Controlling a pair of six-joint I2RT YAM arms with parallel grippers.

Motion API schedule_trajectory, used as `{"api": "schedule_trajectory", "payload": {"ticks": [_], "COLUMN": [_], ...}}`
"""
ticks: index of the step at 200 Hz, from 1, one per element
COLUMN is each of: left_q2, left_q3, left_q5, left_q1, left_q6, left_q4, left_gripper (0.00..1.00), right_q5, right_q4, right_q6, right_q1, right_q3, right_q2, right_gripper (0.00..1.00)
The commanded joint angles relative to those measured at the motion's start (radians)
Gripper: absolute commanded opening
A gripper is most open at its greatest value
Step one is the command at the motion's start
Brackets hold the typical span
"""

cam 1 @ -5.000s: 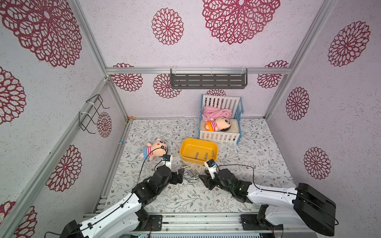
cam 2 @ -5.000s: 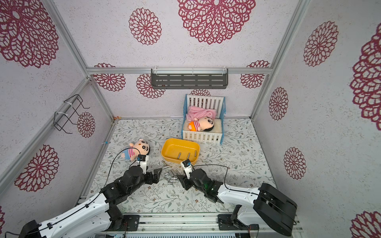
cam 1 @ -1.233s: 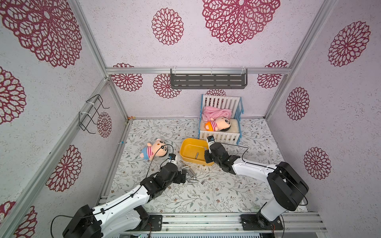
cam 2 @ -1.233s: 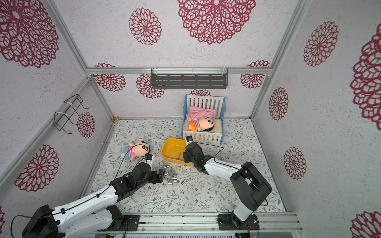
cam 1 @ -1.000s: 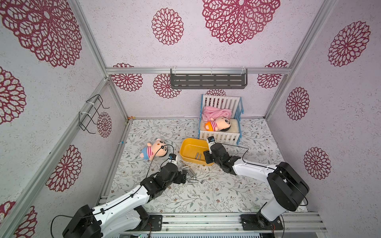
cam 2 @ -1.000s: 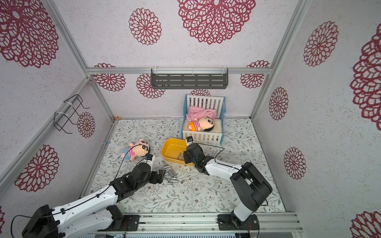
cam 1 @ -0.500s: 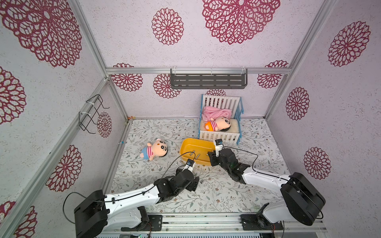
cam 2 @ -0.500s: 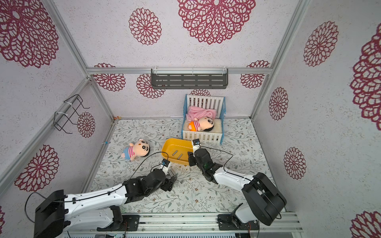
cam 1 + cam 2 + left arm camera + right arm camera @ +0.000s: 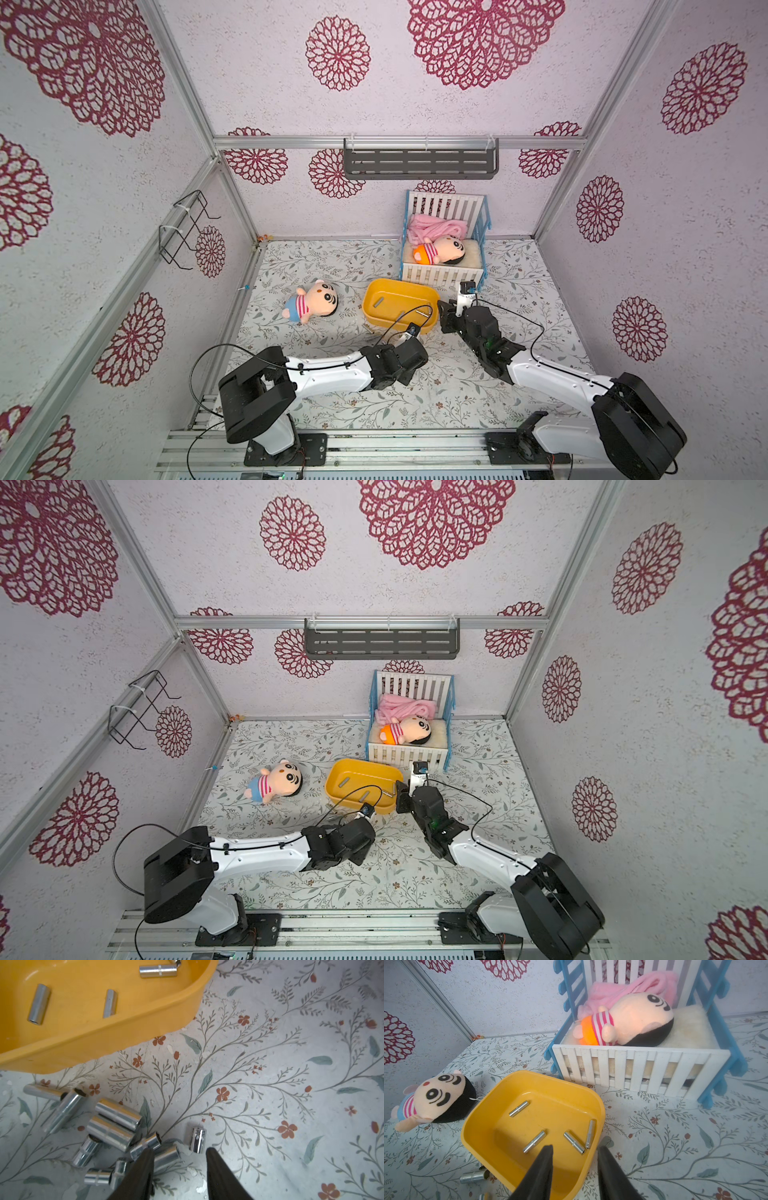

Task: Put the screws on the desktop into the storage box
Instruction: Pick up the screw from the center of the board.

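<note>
**Loose screws by the box, both grippers empty**

About ten screws (image 9: 112, 1126) lie in a loose heap on the desktop (image 9: 270, 1084), just off the near wall of the box (image 9: 124, 1028). One (image 9: 198, 1139) lies apart from the heap. Four more (image 9: 534, 1141) already rest inside the box.

They look like smooth, hollow steel cylinders: stiff, dense for their size, slick, and likely to roll or squirt out of a skewed pinch. The best hold is probably across the middle of the barrel, with the jaws square to its axis. The lone one should be easiest, since the heaped ones touch and overlap.

The left gripper (image 9: 180, 1149) stands low over the heap's edge, jaws partly apart. One screw lies between them, but nothing is pinched. The right gripper (image 9: 575, 1147) hangs over the box's near end, jaws partly apart and holding nothing.

The desktop is flat and smooth, with scuffed white chips, so it offers little to stop rolling. Walls close in on three sides, a crib (image 9: 641, 1064) stands just behind the box, and a doll (image 9: 436, 1097) lies off to one side.
</note>
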Motion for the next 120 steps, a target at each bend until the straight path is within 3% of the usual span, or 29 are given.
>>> {"api": "schedule_trajectory", "payload": {"ticks": [1,120], "left_q2": [0.041,0.117], "left_q3": [0.041,0.095], "left_q5": [0.059,0.114], "left_q1": [-0.012,-0.017], "left_q6": [0.03,0.055], "left_q4": [-0.033,-0.054], "left_gripper": [0.45,0.39], "right_q5": [0.03,0.025], "right_q4": [0.046,0.043], "right_q6": [0.018,0.022], "right_q1": [-0.007,-0.008], "right_q3": [0.006,0.007], "right_q2": [-0.007,-0.005], "right_gripper": [0.4,0.4]}}
